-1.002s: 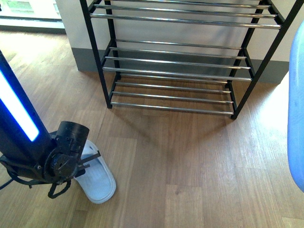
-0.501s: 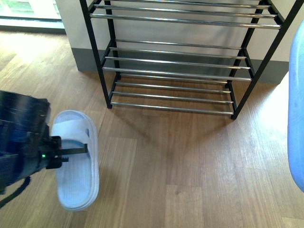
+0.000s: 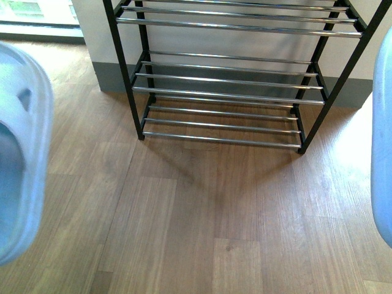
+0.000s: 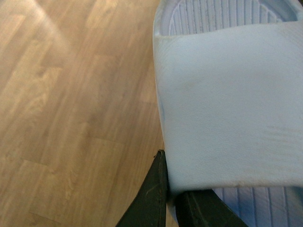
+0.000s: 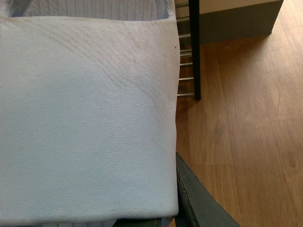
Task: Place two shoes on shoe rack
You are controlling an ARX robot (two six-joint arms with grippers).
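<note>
The left pincer (image 4: 171, 184) is pressed together on the edge of the broad strap of a pale blue left slide (image 4: 227, 94): one black finger (image 4: 150, 203) lies outside the strap and the other goes under it, above the ribbed footbed. The right pincer (image 5: 185, 189) pinches the right slide (image 5: 85, 118) in the same way, though only one dark finger shows, along the edge of the grained strap, and the rest is hidden beneath it. In the front view both slides hang off the floor, very near the camera and blurred, the left one filling the left edge and the right one cut by the right edge. Between them lies bare wooden floor (image 3: 202, 220). Farther back the shoe rack (image 3: 228, 95) stands on the floor, well apart from both slides, its black frame carrying tiers of thin chrome bars with no shoe on any tier in view. Behind the rack runs a pale wall (image 3: 92, 24) with a grey skirting (image 3: 113, 76).
</note>
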